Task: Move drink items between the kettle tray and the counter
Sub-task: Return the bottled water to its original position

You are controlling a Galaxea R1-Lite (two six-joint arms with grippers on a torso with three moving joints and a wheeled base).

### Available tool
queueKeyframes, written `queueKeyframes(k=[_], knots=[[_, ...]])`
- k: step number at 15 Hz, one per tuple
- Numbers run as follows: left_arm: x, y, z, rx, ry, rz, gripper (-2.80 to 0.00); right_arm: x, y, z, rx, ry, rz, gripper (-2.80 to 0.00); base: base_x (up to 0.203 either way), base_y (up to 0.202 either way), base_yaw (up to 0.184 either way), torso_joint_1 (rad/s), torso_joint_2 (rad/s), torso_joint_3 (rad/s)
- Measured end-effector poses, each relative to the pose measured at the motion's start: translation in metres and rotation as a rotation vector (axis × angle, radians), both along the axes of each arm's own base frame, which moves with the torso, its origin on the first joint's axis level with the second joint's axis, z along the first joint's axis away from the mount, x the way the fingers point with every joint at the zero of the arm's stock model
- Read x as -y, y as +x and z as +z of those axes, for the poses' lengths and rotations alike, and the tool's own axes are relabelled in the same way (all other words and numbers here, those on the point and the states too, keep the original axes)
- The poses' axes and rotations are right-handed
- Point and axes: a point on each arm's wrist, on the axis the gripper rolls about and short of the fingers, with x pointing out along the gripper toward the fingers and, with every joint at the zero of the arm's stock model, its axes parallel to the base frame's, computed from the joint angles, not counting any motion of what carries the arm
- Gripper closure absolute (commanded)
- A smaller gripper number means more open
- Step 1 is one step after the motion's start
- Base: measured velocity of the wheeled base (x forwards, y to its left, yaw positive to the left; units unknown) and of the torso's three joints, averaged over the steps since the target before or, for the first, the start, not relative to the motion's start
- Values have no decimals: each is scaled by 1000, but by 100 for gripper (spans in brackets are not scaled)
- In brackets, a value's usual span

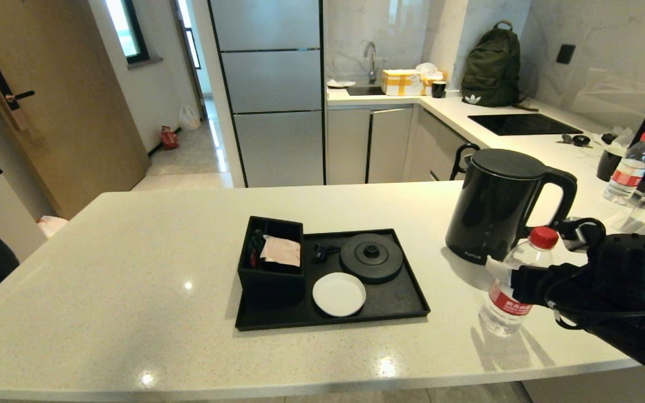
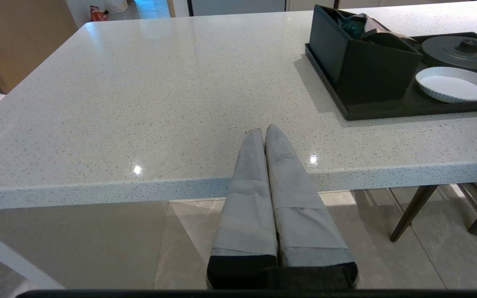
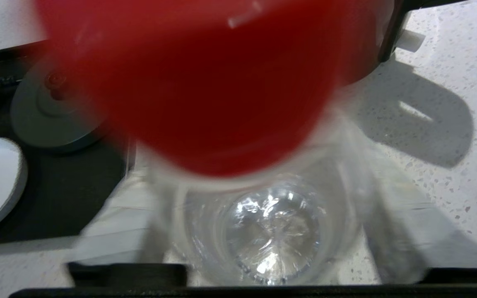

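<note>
The clear water bottle (image 1: 503, 310) with its red cap (image 1: 543, 237) stands on the cream counter (image 1: 132, 268), right of the black kettle tray (image 1: 398, 299). My right gripper (image 1: 515, 286) reaches in from the right and is shut on the bottle above its red label. In the right wrist view the bottle (image 3: 271, 231) fills the space between the fingers (image 3: 408, 223). The black kettle (image 1: 493, 207) stands on the counter just behind the bottle. The tray holds the round kettle base (image 1: 371, 256), white coaster (image 1: 339, 293) and sachet box (image 1: 271, 263). My left gripper (image 2: 264, 130) is shut and empty at the counter's front edge.
A second red-capped bottle (image 1: 627, 168) and a dark cup (image 1: 608, 162) stand on the far right counter beside a screen. A green backpack (image 1: 492, 67) and boxes sit by the back sink. Bare counter stretches left of the tray.
</note>
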Motion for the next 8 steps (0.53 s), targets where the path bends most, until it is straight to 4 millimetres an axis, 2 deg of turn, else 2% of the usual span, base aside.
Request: queueKeyframes(k=[4,8], knots=[[0,0,0,0,0,0,0,-1,9,-7,37,-6,-36,0,0,0,0,0,0,0],[0,0,0,0,0,0,0,-10,3,-8,8,-15,1,0,0,0,0,0,0,0]])
